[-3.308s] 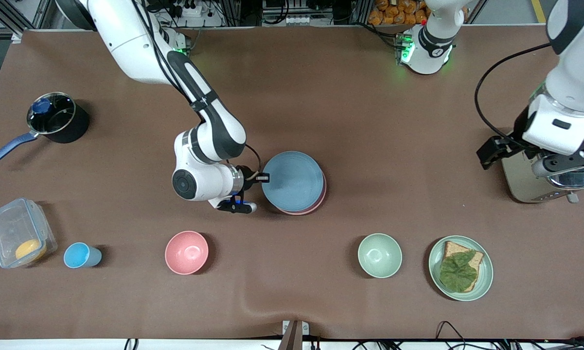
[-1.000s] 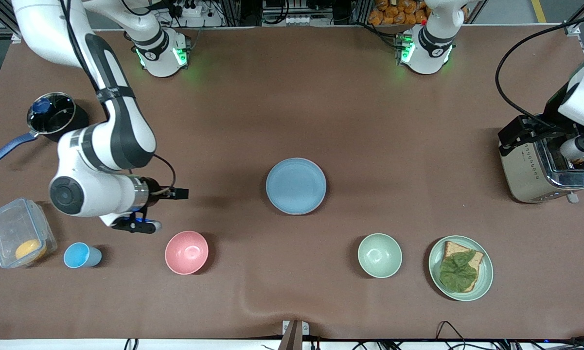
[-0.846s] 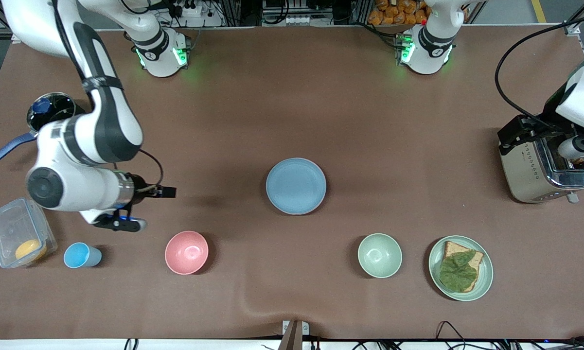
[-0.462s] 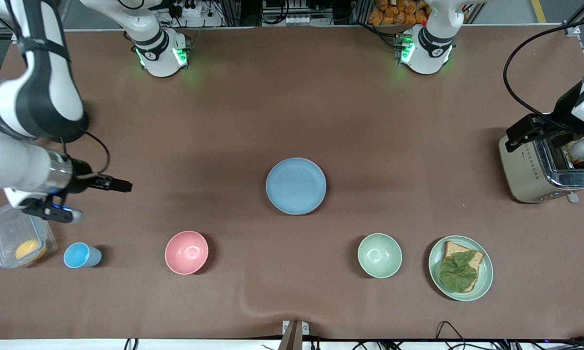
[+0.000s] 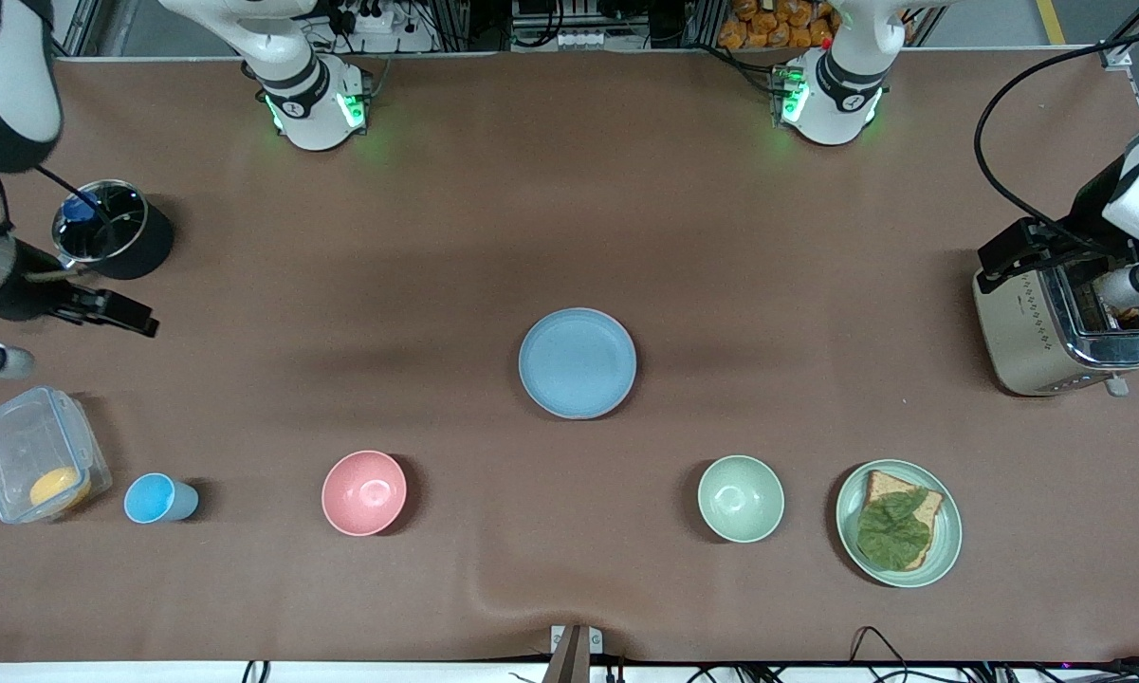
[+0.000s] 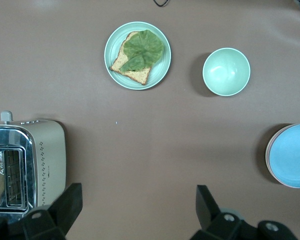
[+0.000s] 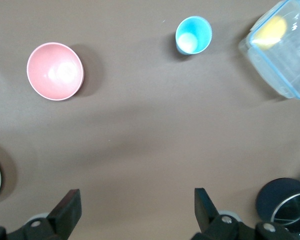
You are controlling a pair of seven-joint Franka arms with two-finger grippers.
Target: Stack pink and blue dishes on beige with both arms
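At the middle of the brown tabletop (image 5: 569,190) sits the stack of plates, with the blue plate (image 5: 577,362) on top. In the left wrist view a thin pink and beige edge shows under the blue plate's rim, so the pink plate (image 6: 267,156) lies beneath it; how the lower plates are ordered cannot be told. The right tool (image 5: 119,313) hangs with its fingers apart and empty over the right arm's end of the tabletop, beside a dark pot (image 5: 114,230). The left tool (image 6: 137,210) hangs over the left arm's end, fingers spread wide and empty, above a toaster (image 5: 1062,323). Nearer the front camera stand a clear box (image 5: 33,455), a blue cup (image 5: 156,499), a pink bowl (image 5: 364,492), a green bowl (image 5: 741,498) and a green plate (image 5: 948,531) carrying toast with a leaf.
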